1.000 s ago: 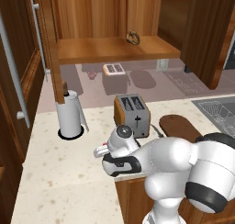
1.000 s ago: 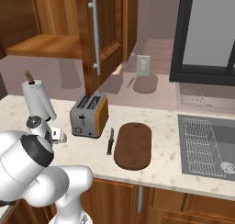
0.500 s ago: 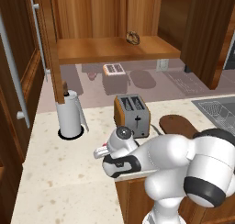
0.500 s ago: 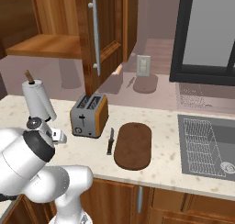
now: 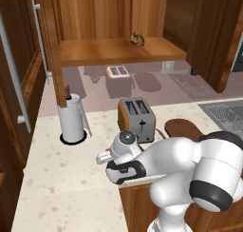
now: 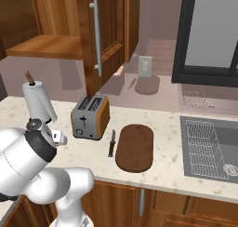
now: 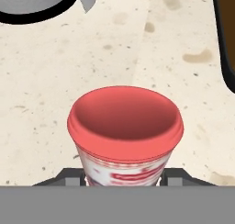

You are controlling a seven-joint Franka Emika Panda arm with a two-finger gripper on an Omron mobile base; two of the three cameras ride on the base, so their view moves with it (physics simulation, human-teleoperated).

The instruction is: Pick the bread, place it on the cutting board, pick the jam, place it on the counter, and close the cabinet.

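Observation:
The jam (image 7: 125, 131), a red-lidded jar with a pale red-printed wall, stands upright between my gripper (image 7: 123, 176) fingers, which are shut on its sides just over the speckled counter (image 7: 55, 71). My hand (image 5: 116, 163) hangs low near the counter's front edge, left of the toaster. The bread (image 5: 137, 38), a dark knotted lump, lies on the shelf of the open cabinet (image 5: 118, 53). To the right of the toaster, the oval cutting board (image 6: 135, 147) lies bare.
A toaster (image 6: 90, 116) stands mid-counter with a knife (image 6: 112, 142) beside the board. The paper towel holder (image 5: 73, 119) is at the back left. A cabinet door (image 6: 109, 30) hangs open above the toaster. The sink (image 6: 209, 147) is at the right.
My arm's elbow has shifted slightly. The hand has stayed over the same spot of the counter, still gripping the jar.

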